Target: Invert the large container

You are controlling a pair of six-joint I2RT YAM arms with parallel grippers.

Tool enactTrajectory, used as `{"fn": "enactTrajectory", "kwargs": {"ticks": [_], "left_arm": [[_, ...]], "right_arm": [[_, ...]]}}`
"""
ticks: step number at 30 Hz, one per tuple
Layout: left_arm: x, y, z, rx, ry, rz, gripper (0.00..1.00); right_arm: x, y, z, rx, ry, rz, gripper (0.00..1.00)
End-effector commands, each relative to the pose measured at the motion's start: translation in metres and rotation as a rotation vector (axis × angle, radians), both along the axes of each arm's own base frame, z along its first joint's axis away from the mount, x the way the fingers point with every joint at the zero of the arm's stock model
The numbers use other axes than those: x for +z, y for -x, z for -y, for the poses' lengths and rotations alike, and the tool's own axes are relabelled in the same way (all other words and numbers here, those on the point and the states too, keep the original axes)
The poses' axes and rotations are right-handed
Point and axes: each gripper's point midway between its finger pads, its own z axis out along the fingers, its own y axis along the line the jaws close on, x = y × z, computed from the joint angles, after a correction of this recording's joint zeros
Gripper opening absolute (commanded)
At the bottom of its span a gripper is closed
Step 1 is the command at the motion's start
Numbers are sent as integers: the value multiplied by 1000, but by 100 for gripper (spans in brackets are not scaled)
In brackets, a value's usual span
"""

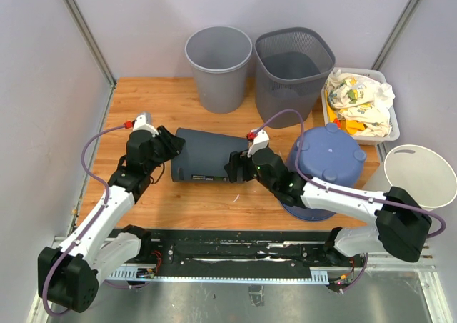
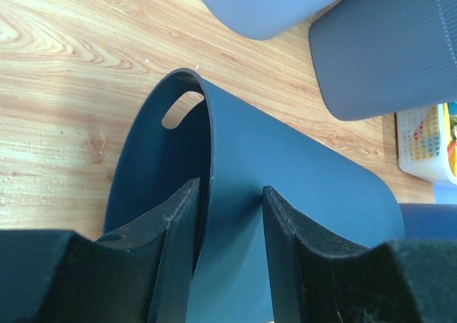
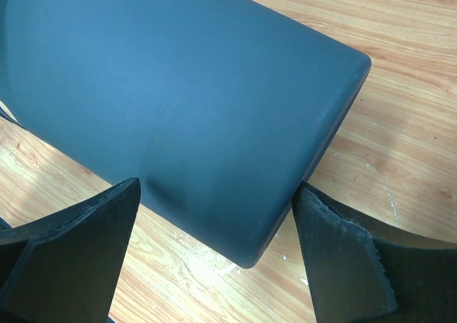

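Wooden counter (image 1: 200, 203) is boxed in by pale panels on three sides. The large container (image 1: 203, 164), dark blue, is laid on its side mid-counter, mouth to the left, flat base to the right.

The left end effector (image 2: 228, 194) is set astride the mouth rim, one finger inside and one outside. It is partly open, a gap shows on the outer side, and nothing is clamped. The right end effector (image 3: 216, 187) is spread wide around the base corner, with nothing gripped. A two-ended hold is probably being set up so the body can be tipped onto its mouth.

Free wood is seen in front and to the left. Room is tighter behind, where a solid grey bin (image 1: 218, 66) and a mesh bin (image 1: 293, 69) are stood. On the right a blue tub (image 1: 327, 158) is close to the base end and partly hidden by the right arm, so swing that way is judged cramped.
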Motion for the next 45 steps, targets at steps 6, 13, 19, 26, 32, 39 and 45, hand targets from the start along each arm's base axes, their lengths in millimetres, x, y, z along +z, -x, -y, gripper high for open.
{"fn": "enactTrajectory", "kwargs": {"ticks": [6,13,19,26,32,39,45], "left_arm": [[1,6,13,-80,7,-25,43],[2,7,21,-113,39,-22,43],[11,9,38,-181,122,3,43],[25,9,48,-212,201,38,43],[38,12,55,-238,266,75,43],[26,15,64,-265,308,50,43],[14,15,65,-259,311,37,43]], "right_arm": [[64,-12,-12,32,-129,102,86],[89,-9,-17,68,-159,136,86],[111,-8,-13,77,-169,179,85],[139,-9,-12,87,-157,228,85],[154,-12,-15,97,-150,251,85],[163,-15,-13,84,-135,269,85],[165,-15,-14,91,-131,272,85]]}}
